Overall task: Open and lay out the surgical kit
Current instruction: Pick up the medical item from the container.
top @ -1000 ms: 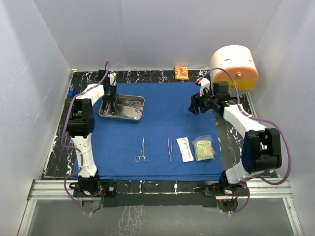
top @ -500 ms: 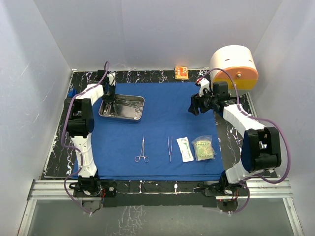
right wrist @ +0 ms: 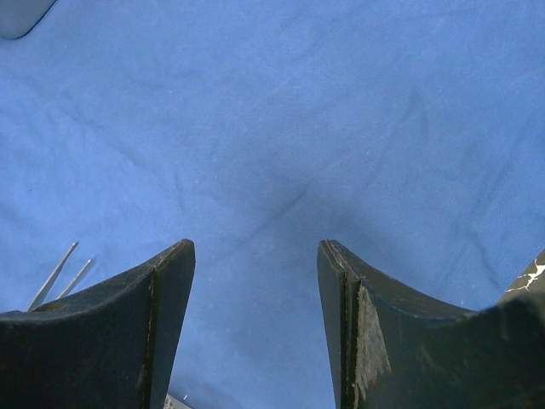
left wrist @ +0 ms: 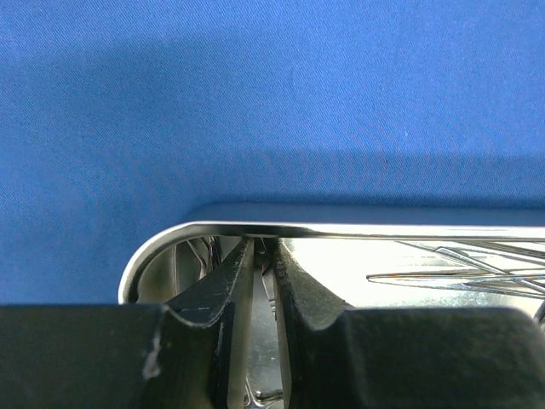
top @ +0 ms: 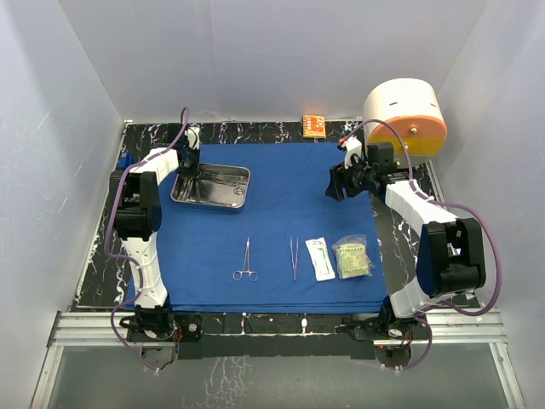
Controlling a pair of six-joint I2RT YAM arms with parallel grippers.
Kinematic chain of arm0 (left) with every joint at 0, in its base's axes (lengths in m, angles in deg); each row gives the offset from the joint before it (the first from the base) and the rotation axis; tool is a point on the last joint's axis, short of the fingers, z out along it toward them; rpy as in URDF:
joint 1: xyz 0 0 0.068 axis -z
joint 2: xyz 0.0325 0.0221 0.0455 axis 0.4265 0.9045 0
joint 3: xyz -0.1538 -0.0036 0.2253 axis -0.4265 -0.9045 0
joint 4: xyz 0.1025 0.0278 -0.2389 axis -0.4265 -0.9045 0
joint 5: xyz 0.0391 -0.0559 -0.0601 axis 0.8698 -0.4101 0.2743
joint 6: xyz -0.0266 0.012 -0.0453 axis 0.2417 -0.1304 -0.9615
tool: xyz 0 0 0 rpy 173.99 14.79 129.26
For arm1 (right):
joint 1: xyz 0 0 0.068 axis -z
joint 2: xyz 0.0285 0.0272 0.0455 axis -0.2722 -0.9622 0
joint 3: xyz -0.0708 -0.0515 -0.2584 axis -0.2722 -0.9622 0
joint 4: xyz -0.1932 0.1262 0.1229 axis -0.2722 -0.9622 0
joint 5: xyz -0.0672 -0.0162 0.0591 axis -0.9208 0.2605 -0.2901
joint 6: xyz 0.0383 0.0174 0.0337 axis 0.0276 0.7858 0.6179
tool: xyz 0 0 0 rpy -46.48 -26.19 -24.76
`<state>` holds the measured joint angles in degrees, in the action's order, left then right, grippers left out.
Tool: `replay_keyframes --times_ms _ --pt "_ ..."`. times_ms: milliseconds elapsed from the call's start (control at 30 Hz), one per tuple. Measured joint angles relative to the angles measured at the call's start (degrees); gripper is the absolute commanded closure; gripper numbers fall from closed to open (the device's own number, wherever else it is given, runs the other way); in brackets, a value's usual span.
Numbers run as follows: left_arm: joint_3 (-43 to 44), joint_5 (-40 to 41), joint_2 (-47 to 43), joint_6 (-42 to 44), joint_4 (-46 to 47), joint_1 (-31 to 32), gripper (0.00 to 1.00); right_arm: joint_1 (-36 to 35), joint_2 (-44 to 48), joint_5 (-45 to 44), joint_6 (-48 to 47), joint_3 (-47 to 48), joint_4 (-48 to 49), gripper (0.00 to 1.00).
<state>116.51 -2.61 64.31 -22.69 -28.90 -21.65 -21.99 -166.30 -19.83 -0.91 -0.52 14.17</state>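
Observation:
The royal-blue cloth (top: 289,196) lies spread flat. The steel tray (top: 210,203) sits at its far left with slim instruments (top: 223,178) inside. My left gripper (top: 189,168) reaches down into the tray's left end. In the left wrist view its fingers (left wrist: 262,247) stand close together just inside the tray rim (left wrist: 341,228), with a narrow gap between them. Ring-handled forceps (top: 245,261), tweezers (top: 294,256) and two sealed packets (top: 320,258) (top: 352,257) lie in a row near the front. My right gripper (top: 335,183) (right wrist: 255,256) hovers open over bare cloth at the right.
A big cream-and-orange cylinder (top: 405,115) stands at the back right, close behind my right arm. A small orange box (top: 314,125) lies beyond the cloth's far edge. The black marbled table (top: 102,256) is bounded by white walls on three sides.
Both arms hold nearly the same place. My right gripper has barely moved.

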Motion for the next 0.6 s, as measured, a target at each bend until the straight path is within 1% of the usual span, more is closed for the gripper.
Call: replay_keyframes --times_ms 200,400,467,600 --pt "0.63 0.63 0.13 1.07 -0.74 0.00 0.80 0.00 0.00 0.04 0.02 0.00 0.00 0.41" --pt "3.37 0.96 1.57 1.90 -2.93 0.00 0.77 0.00 0.00 0.04 0.02 0.00 -0.02 0.41" --pt "4.07 0.98 1.99 2.03 -3.54 0.00 0.77 0.00 0.00 0.04 0.02 0.00 -0.02 0.41" --pt "5.01 0.98 2.51 2.21 -3.96 0.00 0.82 0.00 0.00 0.04 0.02 0.00 -0.02 0.41"
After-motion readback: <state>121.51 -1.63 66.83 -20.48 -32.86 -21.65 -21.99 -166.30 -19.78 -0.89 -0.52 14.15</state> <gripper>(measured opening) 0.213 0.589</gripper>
